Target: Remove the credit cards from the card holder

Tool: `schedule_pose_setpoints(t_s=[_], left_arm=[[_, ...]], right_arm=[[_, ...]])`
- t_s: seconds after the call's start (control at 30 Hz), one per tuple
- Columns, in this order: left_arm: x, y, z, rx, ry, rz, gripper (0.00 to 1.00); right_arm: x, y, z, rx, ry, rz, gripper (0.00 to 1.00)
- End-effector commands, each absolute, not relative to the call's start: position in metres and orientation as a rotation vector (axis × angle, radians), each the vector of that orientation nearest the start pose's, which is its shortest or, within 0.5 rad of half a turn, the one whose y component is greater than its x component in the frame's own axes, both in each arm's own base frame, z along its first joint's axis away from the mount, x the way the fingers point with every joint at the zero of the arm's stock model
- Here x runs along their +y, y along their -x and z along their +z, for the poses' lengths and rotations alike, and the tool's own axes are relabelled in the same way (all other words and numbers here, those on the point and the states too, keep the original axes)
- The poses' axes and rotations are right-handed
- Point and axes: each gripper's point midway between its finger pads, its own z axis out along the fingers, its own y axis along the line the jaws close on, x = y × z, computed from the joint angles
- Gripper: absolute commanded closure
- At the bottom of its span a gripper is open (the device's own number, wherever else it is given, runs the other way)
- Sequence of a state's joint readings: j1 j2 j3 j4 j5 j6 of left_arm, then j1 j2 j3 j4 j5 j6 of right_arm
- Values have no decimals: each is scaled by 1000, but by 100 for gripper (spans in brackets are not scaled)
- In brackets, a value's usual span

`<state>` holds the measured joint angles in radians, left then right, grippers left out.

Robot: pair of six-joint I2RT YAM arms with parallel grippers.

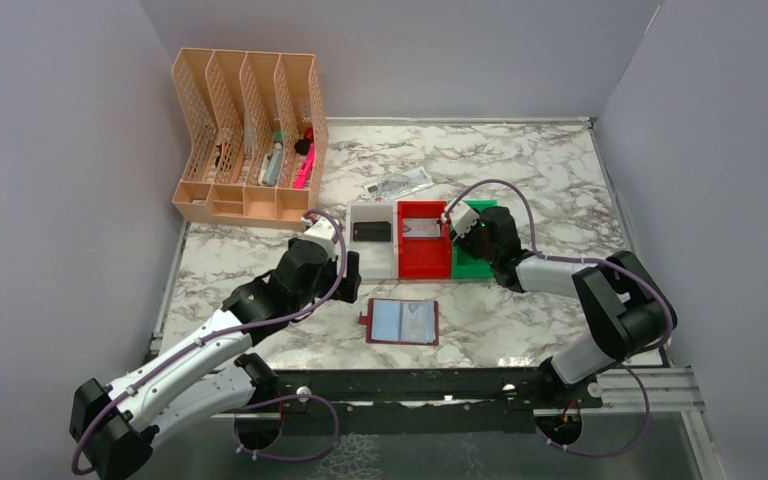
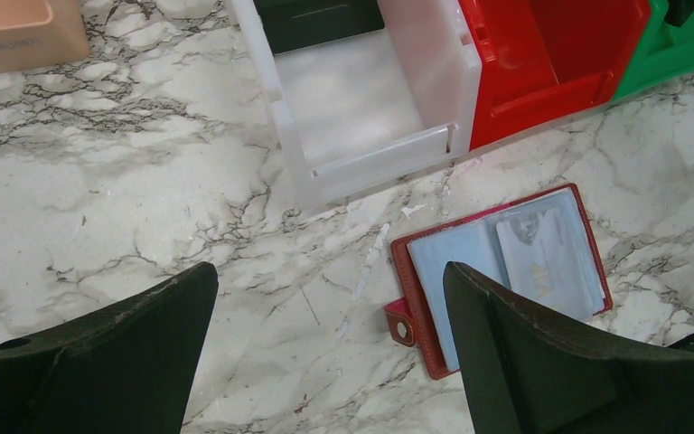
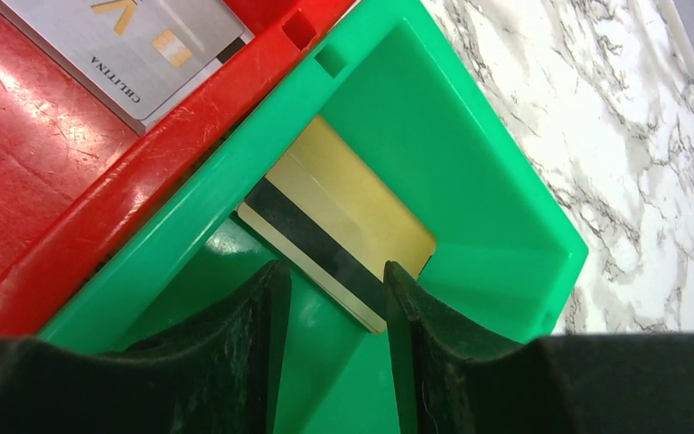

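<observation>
Right fingers (image 3: 235, 362) parted, gold card (image 3: 352, 199) just beyond tips, in green bin (image 3: 470, 154)

White marble-patterned table (image 1: 520, 160) with grey veins. Maroon bifold card holder (image 1: 403, 321), bluish-clear sleeves. Between the right jaws, a gold plastic card (image 3: 352, 217) with a black stripe, in a green plastic bin (image 3: 470, 163); left of them, a silver plastic card (image 3: 126, 45) in a red plastic bin (image 3: 45, 181).

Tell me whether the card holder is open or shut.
Open: the card holder lies spread flat on the table, its clear sleeves facing up.
</observation>
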<state>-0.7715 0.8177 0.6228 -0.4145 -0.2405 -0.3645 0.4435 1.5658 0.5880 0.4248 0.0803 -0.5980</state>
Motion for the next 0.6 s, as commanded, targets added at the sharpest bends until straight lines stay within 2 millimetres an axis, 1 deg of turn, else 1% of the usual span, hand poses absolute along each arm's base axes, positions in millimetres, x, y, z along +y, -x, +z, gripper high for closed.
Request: schedule_pose_setpoints(t_s=[0.0,0.1,0.2,0.27,0.33,0.43,0.5,0.57], left_arm=[[-172,-217,152,2151,-313,-392,1],[-171,-217,152,2152,-311,-388,1],[-172,-218,153,2151,-309,-388,1],[-172,-218,154,2149,-309,-393,1],[-173,-218,156,2143,-305,-400,1],[-171,-220,162,2129,-273,-401,1],[-171,-221,166,2116,-259,-412,1],[-176,-219,170,2106,-256,-448,1]], right_arm=[[143,-386,80,1801,936,-156,52],[143,-391,106,1769,839,-145,52],[142,-392,141,1743,700,-99,52],[142,-388,166,1727,579,-39,52],[144,-379,183,1742,415,78,51],[159,-354,191,1820,261,319,45],[168,-334,185,1920,128,487,43],[185,-307,173,2018,47,688,43]])
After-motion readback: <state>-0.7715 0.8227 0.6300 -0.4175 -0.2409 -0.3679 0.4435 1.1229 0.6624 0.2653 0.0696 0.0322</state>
